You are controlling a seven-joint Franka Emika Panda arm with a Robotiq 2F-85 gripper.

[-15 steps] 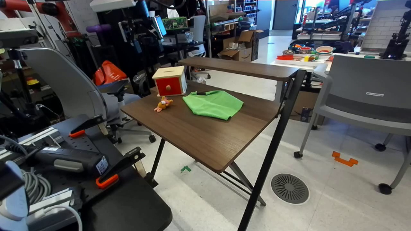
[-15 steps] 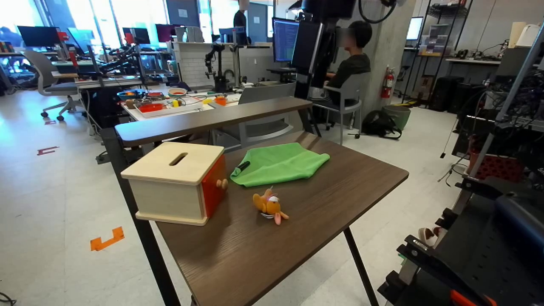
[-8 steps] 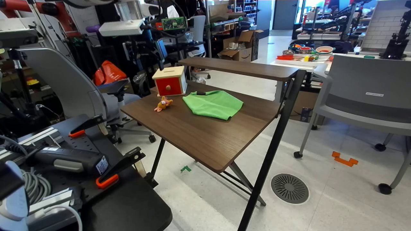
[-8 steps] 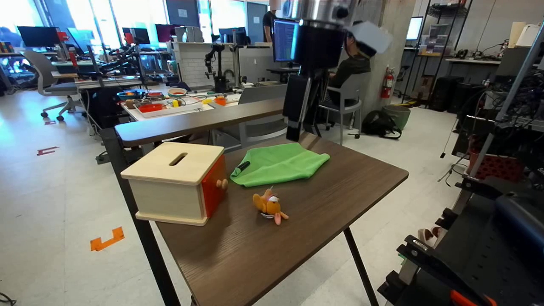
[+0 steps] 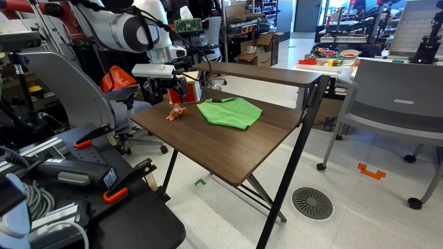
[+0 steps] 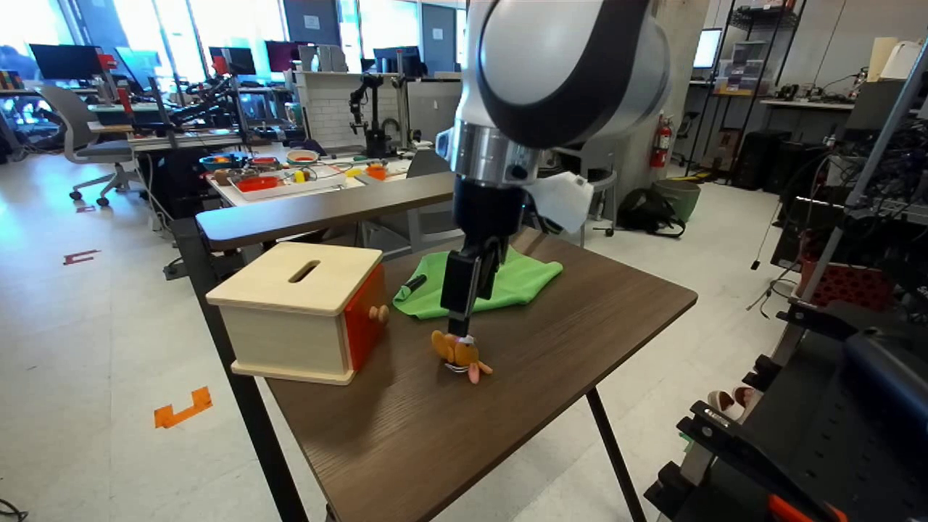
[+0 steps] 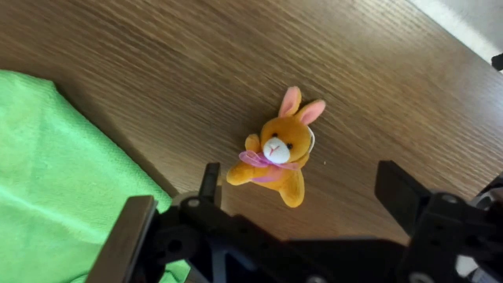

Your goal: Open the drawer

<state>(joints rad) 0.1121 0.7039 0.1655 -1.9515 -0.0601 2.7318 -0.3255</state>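
The drawer's red front (image 6: 365,319) with a round wooden knob (image 6: 378,313) sits flush in a pale wooden box (image 6: 286,337) with a slotted lid. The box stands on the back corner of the brown table (image 6: 551,348). In an exterior view the gripper hides the knob and part of the red front (image 5: 191,93). My gripper (image 6: 471,313) points down in front of the drawer, apart from it, above an orange plush bunny (image 6: 464,353). In the wrist view my gripper (image 7: 299,169) is open with nothing between its wide-set fingers; the box is out of view there.
The bunny (image 7: 281,149) lies on the table just beyond the fingertips in the wrist view. A green cloth (image 5: 230,114) with a dark marker (image 6: 414,283) on it lies beside the box. A raised shelf (image 5: 256,73) runs along the table's back edge.
The arm has come down into view from above, and the gripper has dropped to just over the bunny, in front of the box. The drawer, cloth and bunny have not moved.
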